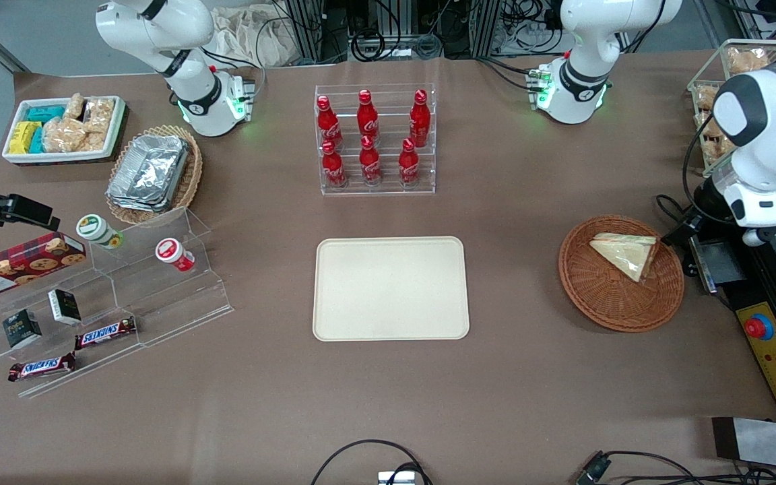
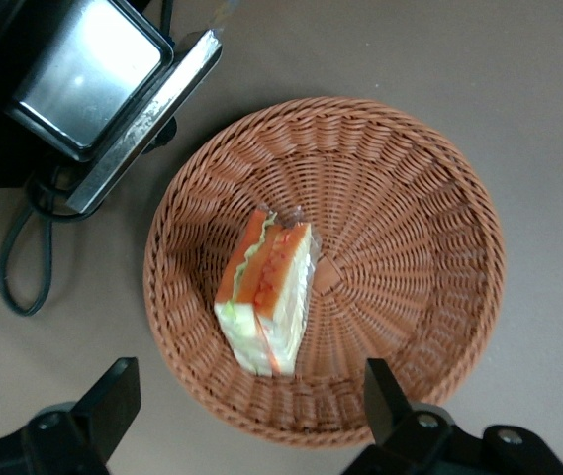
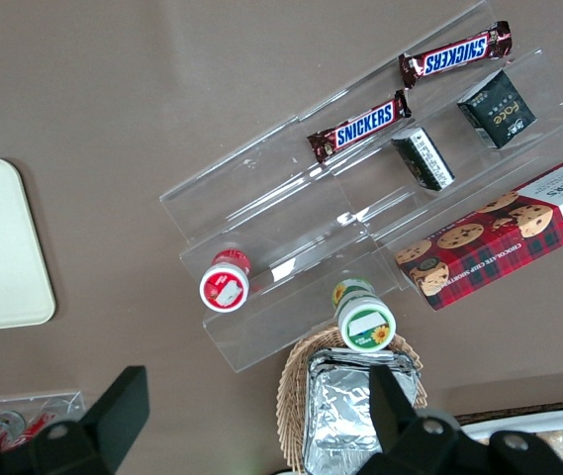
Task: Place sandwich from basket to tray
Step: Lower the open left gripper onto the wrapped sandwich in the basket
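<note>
The triangular clear-wrapped sandwich wedge (image 1: 622,254) of pale bread with orange and green filling lies inside the round reddish-brown wicker basket (image 1: 603,306), off the basket's centre toward its rim farther from the front camera. The flat cream-beige rectangular plastic tray (image 1: 391,288) sits well apart from the basket on the brown tabletop (image 1: 516,391), toward the parked arm's end, and carries nothing.

In the left wrist view the end effector (image 2: 246,406) hovers above the basket (image 2: 429,267) with its two fingers spread wide apart, holding nothing. The sandwich (image 2: 264,293) lies directly below and slightly ahead of the gap between the fingers. Its filling edge faces up, and its long axis runs roughly across the line joining the fingers, so a descent with a small forward shift would probably let the fingers close across the wedge's narrower width.
</note>
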